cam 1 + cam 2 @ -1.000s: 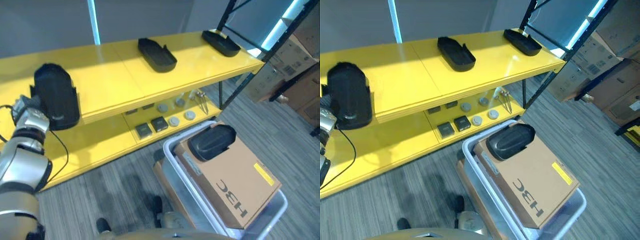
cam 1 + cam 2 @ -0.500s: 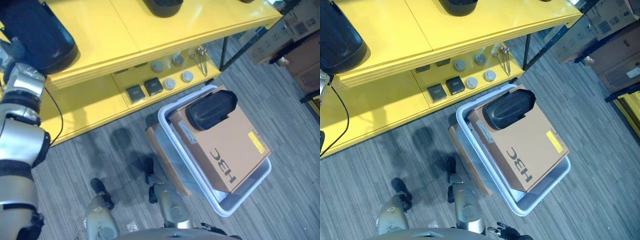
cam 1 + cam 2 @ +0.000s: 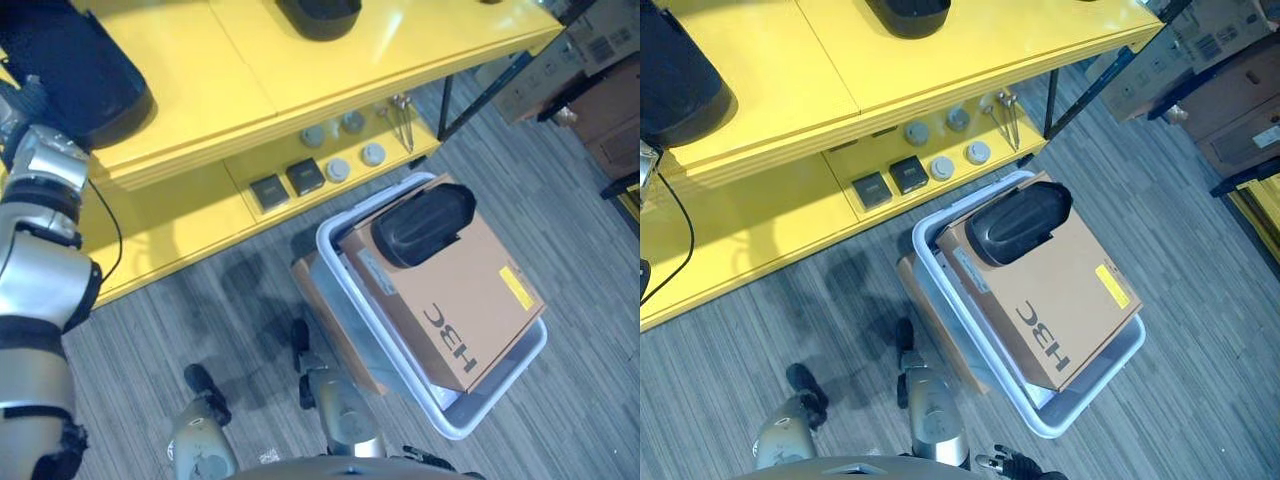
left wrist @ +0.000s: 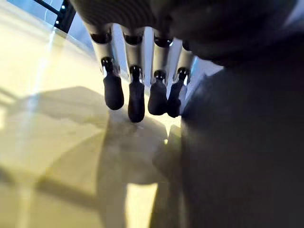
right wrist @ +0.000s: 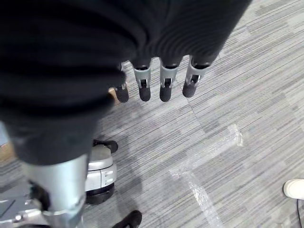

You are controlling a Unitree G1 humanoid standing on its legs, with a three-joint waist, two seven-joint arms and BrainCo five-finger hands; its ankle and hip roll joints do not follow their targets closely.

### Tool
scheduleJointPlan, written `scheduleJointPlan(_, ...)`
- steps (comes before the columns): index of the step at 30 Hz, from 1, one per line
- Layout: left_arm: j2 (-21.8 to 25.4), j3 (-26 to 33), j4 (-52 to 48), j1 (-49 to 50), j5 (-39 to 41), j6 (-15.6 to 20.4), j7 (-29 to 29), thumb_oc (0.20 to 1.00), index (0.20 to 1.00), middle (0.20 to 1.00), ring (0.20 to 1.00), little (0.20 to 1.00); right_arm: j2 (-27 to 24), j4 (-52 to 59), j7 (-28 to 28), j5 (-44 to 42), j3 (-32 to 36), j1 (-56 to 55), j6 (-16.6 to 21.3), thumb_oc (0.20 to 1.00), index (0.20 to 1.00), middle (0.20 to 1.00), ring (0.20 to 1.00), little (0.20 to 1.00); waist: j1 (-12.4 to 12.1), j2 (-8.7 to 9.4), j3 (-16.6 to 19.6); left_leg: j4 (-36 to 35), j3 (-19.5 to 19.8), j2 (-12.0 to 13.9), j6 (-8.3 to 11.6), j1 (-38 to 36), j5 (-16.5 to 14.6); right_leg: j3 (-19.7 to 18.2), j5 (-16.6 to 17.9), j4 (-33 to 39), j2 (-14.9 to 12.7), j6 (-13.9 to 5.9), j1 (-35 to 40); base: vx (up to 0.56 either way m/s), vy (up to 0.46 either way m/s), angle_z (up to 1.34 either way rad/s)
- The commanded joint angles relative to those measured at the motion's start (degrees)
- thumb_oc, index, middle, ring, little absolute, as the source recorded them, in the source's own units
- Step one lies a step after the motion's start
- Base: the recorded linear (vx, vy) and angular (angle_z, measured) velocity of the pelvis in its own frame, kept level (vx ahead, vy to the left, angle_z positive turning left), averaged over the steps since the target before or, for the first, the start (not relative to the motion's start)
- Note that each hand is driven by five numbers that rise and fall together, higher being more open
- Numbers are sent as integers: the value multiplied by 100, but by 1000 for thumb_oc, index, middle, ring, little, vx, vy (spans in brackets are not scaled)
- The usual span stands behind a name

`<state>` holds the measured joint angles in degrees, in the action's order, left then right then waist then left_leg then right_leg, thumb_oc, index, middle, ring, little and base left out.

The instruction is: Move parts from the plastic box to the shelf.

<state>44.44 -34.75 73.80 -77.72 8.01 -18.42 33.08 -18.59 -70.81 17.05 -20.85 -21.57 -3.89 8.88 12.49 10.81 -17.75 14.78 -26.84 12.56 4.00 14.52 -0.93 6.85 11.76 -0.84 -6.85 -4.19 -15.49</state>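
Note:
A large black part [image 3: 85,70] is held above the top board of the yellow shelf [image 3: 230,90] at the far left. My left hand [image 3: 25,110] holds it, and in the left wrist view its fingers [image 4: 135,90] hang straight over the yellow board with the dark part [image 4: 237,142] next to them. Another black part [image 3: 422,225] lies on a cardboard box [image 3: 470,310] that sits in the plastic box [image 3: 520,375] on the floor. My right hand [image 5: 164,85] hangs open over the grey carpet, holding nothing.
A further black part [image 3: 320,15] lies further along the top board. The lower shelf carries dark square pieces [image 3: 268,190], round discs [image 3: 338,168] and metal tongs [image 3: 405,108]. Cardboard boxes [image 3: 600,40] stand at the right. A white shoe [image 5: 294,187] shows on the carpet.
The whole picture has shifted as the camera tipped down towards the floor and plastic box. My left hand keeps holding the black part over the shelf.

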Motion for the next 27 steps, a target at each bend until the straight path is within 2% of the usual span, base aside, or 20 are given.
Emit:
scheduleJointPlan(1,343,-111,151,-566,203,464,486,1000,1000,1000,1000,1000,-301,-181,-11,102,-75,12,8,1000,1000,1000,1000,1000,44,-404,-105,-764,-40,-103,-68,-106,251,-60,-676,-337,-248,-514,193,0,0,0)
scheduleJointPlan(7,415,31,-75,-585,422,1377,695,1000,1000,1000,1000,1000,-255,-189,-83,124,-113,-32,37,1000,1000,1000,1000,1000,10,-449,-35,-913,-21,-165,-79,-278,247,-59,-676,-267,-257,-517,299,6,0,1)
scheduleJointPlan(9,526,104,-556,-465,402,1948,478,1000,1000,1000,1000,1000,-232,-160,-135,153,-44,-108,83,1000,1000,1000,1000,1000,-50,-494,43,-1016,1,-209,-91,-431,225,-38,-692,-208,-243,-518,422,40,-16,1)
scheduleJointPlan(10,536,128,-638,-422,422,2018,456,1000,1000,1000,1000,1000,-228,-153,-143,164,-29,-115,81,1000,1000,1000,1000,1000,-61,-499,53,-1023,0,-213,-91,-451,221,-32,-693,-199,-244,-519,441,46,-15,1)
scheduleJointPlan(12,585,344,-1475,4,464,2480,143,1000,1000,1000,1000,1000,-181,-70,-221,220,84,-199,38,1000,1000,1000,1000,1000,-174,-532,106,-1050,19,-222,-85,-544,207,33,-715,-158,-257,-521,549,37,-22,1)
scheduleJointPlan(13,588,373,-1501,44,458,2475,145,1000,1000,1000,1000,1000,-191,-67,-223,224,82,-209,37,1000,1000,1000,1000,1000,-171,-540,111,-1053,17,-222,-84,-551,208,32,-714,-155,-256,-521,555,34,-18,2)
scheduleJointPlan(15,593,628,-2283,572,550,2833,-463,1000,1000,1000,1000,1000,-163,-11,-269,329,215,-287,29,1000,1000,1000,1000,1000,-280,-569,135,-1085,38,-237,-81,-618,208,90,-725,-117,-265,-528,648,32,-20,3)
scheduleJointPlan(16,550,781,-2848,936,592,2901,-802,1000,1000,1000,1000,1000,-142,3,-280,355,298,-324,35,1000,1000,1000,1000,1000,-344,-571,145,-1099,46,-234,-74,-646,213,131,-721,-96,-279,-531,692,38,-35,5)
scheduleJointPlan(18,399,1245,-4155,1852,961,2695,-1324,1000,1000,1000,1000,1000,-136,34,-275,345,422,-371,28,1000,1000,1000,1000,1000,-451,-585,159,-1127,78,-238,-59,-696,225,192,-752,-83,-292,-526,772,38,-18,4)
scheduleJointPlan(20,-82,1775,-5575,3034,1204,2555,-1794,1000,1000,1000,1000,1000,-131,36,-254,248,604,-397,37,1000,1000,1000,1000,1000,-581,-605,153,-1153,143,-236,-27,-729,259,270,-793,-92,-311,-508,849,46,5,11)
scheduleJointPlan(22,-600,2079,-6356,4027,937,2582,-2027,1000,1000,1000,1000,1000,-132,56,-251,208,769,-443,4,1000,1000,1000,1000,1000,-663,-637,161,-1172,202,-254,-24,-767,275,318,-826,-102,-327,-508,924,41,11,6)
scheduleJointPlan(23,-600,2079,-6356,4027,937,2582,-2027,1000,1000,1000,1000,1000,-132,56,-251,208,769,-443,4,1000,1000,1000,1000,1000,-663,-637,161,-1172,202,-254,-24,-767,275,318,-826,-102,-327,-508,924,35,8,7)
scheduleJointPlan(24,-1171,2042,-6879,4988,1003,2514,-2315,721,721,721,721,721,-102,52,-252,140,900,-500,-19,1000,1000,1000,1000,1000,-747,-676,162,-1201,255,-270,-27,-801,296,369,-838,-106,-362,-514,995,27,19,20)
scheduleJointPlan(25,-1453,1953,-6966,5471,1293,2469,-2398,294,294,294,294,294,-111,53,-266,63,964,-527,-44,1000,1000,1000,1000,1000,-788,-722,156,-1213,278,-281,-27,-814,308,390,-846,-108,-380,-519,1030,29,25,21)
scheduleJointPlan(26,-1489,1954,-6962,5544,1418,2440,-2440,200,200,200,200,200,-116,57,-266,55,976,-536,-50,1000,1000,1000,1000,1000,-793,-734,160,-1219,281,-284,-27,-821,310,393,-848,-108,-383,-521,1037,7,38,16)
scheduleJointPlan(27,-1588,1915,-6974,5793,1385,2583,-2370,200,200,200,200,200,-132,88,-283,50,1016,-553,-71,1000,1000,1000,1000,1000,-804,-767,143,-1212,286,-291,-28,-833,308,402,-844,-100,-401,-520,1061,3,34,10)
